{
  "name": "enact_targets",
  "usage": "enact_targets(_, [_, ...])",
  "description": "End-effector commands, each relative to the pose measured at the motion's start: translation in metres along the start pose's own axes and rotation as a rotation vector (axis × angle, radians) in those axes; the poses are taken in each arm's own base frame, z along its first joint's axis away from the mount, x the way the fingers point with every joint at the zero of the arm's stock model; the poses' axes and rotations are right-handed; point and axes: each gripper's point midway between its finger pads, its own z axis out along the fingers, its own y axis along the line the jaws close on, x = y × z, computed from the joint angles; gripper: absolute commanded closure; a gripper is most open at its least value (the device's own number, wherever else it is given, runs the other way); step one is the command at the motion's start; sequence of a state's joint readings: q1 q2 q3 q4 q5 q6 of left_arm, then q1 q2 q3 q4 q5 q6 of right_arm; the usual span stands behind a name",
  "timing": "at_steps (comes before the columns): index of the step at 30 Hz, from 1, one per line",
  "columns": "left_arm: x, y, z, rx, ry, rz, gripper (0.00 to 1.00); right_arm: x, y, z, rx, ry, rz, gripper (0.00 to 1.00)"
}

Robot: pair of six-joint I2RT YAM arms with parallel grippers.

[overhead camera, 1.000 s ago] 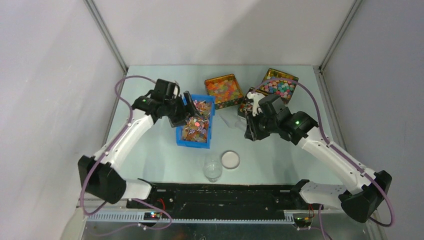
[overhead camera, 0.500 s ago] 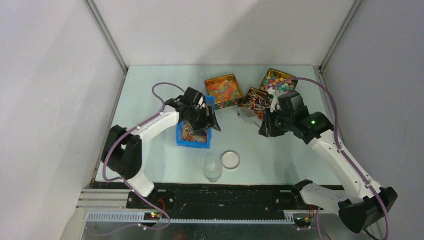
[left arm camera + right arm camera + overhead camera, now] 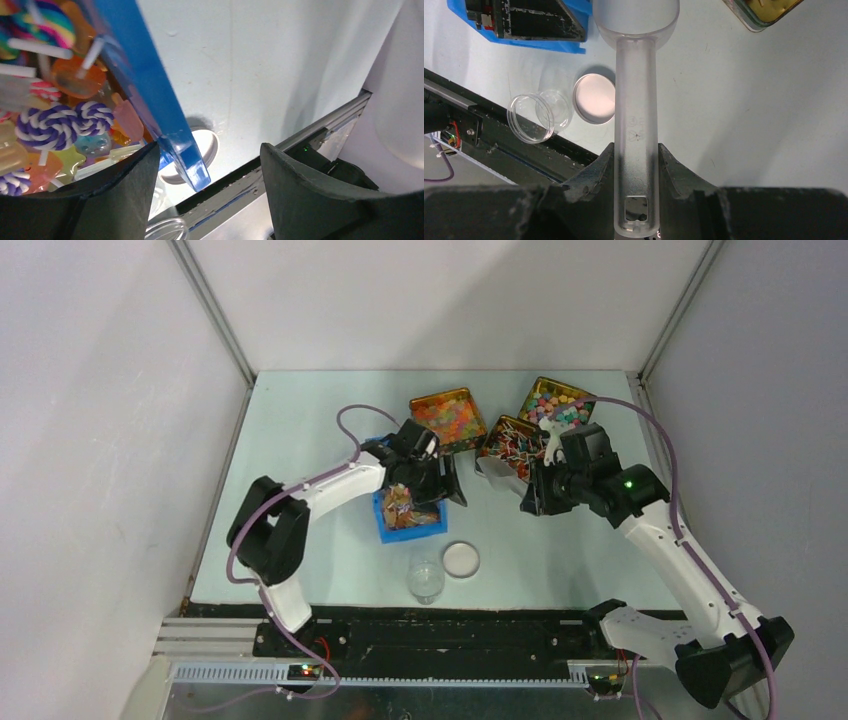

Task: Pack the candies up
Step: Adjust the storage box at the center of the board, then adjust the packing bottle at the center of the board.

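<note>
The candies (image 3: 405,502), small mixed pink, orange and brown sweets, fill a blue bin (image 3: 432,527) in the middle of the table; they also show in the left wrist view (image 3: 75,85). My left gripper (image 3: 443,483) is open and straddles the bin's right wall (image 3: 165,115), one finger inside and one outside. My right gripper (image 3: 532,495) is shut on the handle of a clear plastic scoop (image 3: 636,100), whose empty bowl (image 3: 490,468) hangs above the table right of the bin. A clear jar (image 3: 425,578) and its round lid (image 3: 461,559) are near the front edge.
Three gold tins stand at the back: orange sweets (image 3: 447,420), red-and-white striped pieces (image 3: 508,445), pastel round sweets (image 3: 558,405). The jar (image 3: 534,117) and lid (image 3: 595,98) lie just ahead of the black front rail (image 3: 450,630).
The left gripper has moved right and nearer, and the blue bin has slid and turned with it toward the jar. The right gripper with the scoop shifted right, then held still.
</note>
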State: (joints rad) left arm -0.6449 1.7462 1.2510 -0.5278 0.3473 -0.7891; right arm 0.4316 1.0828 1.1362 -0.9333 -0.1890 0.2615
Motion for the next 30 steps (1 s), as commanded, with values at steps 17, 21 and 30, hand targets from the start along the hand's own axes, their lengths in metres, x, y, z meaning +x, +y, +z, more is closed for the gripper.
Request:
enact_targets(17, [-0.002, -0.015, -0.069, -0.072, -0.170, 0.151, 0.17, 0.001, 0.014, -0.001, -0.095, -0.006, -0.026, 1.00])
enact_targets(21, [0.021, 0.004, -0.104, -0.104, -0.198, 0.148, 0.19, 0.003, 0.019, 0.000, -0.124, 0.016, -0.026, 1.00])
enact_targets(30, [0.114, 0.055, -0.104, -0.154, -0.013, 0.049, 0.33, 0.008, 0.025, 0.006, -0.162, 0.073, -0.030, 1.00])
